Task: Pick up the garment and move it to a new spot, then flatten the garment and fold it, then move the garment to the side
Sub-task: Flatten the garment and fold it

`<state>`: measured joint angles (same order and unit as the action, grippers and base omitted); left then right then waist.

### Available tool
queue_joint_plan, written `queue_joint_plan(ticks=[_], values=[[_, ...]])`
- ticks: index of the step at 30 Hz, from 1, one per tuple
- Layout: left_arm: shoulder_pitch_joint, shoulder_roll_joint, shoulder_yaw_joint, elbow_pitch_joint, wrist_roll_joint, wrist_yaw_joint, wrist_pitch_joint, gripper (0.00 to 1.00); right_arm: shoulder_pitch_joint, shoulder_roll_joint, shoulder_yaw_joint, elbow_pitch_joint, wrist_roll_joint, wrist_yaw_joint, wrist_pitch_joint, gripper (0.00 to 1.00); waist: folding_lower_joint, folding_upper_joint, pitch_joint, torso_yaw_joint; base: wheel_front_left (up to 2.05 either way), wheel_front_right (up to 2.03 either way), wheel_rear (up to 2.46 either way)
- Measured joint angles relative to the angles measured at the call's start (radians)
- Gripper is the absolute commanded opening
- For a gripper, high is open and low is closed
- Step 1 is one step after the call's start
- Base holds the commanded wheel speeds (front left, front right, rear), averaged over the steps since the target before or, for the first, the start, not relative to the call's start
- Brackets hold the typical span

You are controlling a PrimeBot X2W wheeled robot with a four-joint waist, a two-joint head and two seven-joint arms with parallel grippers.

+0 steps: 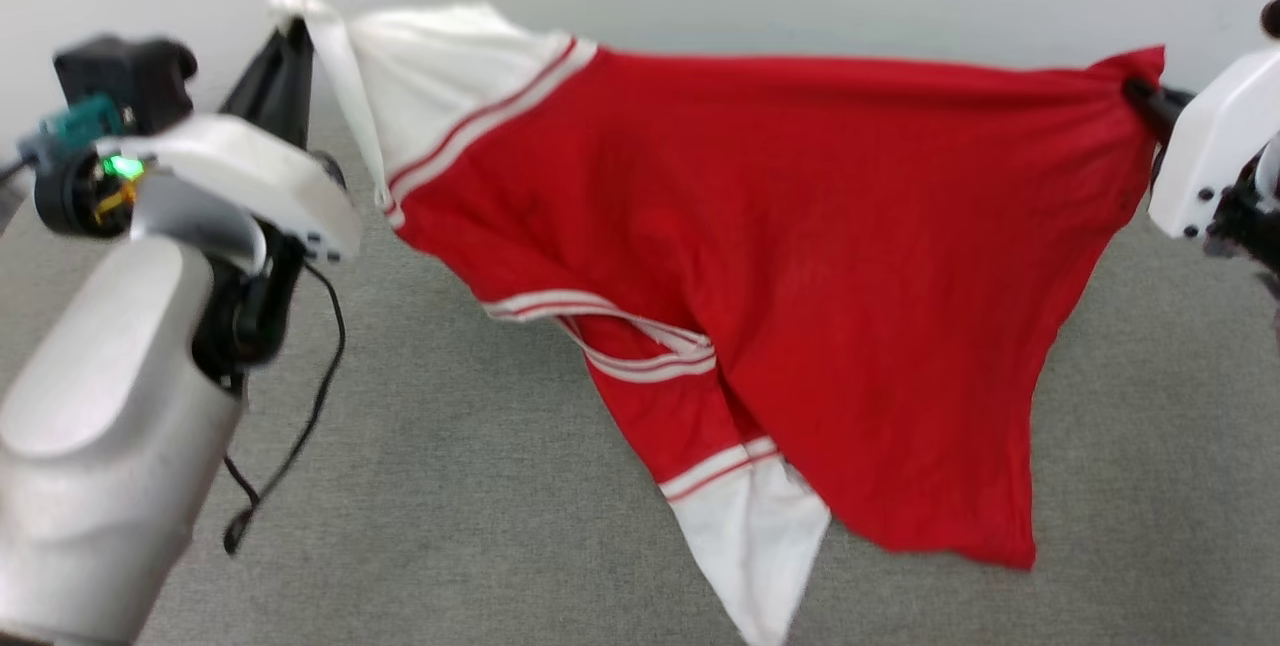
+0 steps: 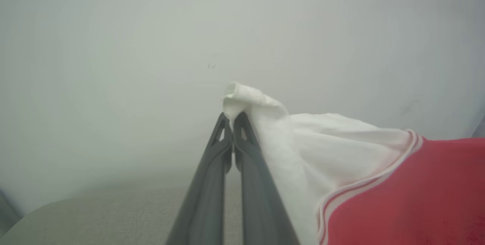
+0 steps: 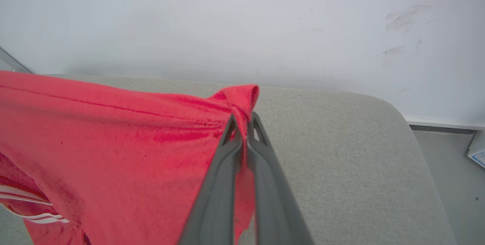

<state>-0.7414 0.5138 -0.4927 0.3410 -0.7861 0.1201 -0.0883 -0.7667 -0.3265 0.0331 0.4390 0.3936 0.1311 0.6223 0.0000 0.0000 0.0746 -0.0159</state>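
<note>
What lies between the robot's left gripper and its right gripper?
The garment, stretched across: the left gripper pinches a white sleeve, the right gripper a red corner. The head view shows it.

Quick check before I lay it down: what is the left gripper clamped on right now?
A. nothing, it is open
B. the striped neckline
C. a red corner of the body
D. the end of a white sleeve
D: in the left wrist view the left gripper is pinched shut on the bunched end of the white sleeve of the garment; the red corner is in the right gripper.
</note>
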Motion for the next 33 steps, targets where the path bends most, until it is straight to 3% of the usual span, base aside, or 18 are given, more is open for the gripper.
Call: queue_joint_plan(ticks=[9, 22, 33], values=[[-0.325, -0.029, 0.015, 0.2, 0.025, -0.037, 0.024, 0.0, -0.183, 0.008, 0.009, 0.043, -0.042, 0.0, -0.071, 0.0, 0.0, 0.0, 0.089, -0.034, 0.0, 0.0, 0.0], [-0.783, 0.0, 0.036, 0.291, 0.105, -0.08, 0.003, 0.0, -0.555, 0.008, -0.001, 0.07, -0.116, 0.001, -0.235, 0.0, 0.0001, 0.0, 0.347, -0.06, 0.0, 0.0, 0.0], [-0.915, -0.008, 0.037, 0.324, 0.12, -0.092, -0.008, 0.0, -0.746, 0.002, 0.048, 0.129, -0.129, 0.0, -0.35, 0.0, 0.0002, 0.0, 0.529, -0.055, 0.0, 0.0, 0.0]])
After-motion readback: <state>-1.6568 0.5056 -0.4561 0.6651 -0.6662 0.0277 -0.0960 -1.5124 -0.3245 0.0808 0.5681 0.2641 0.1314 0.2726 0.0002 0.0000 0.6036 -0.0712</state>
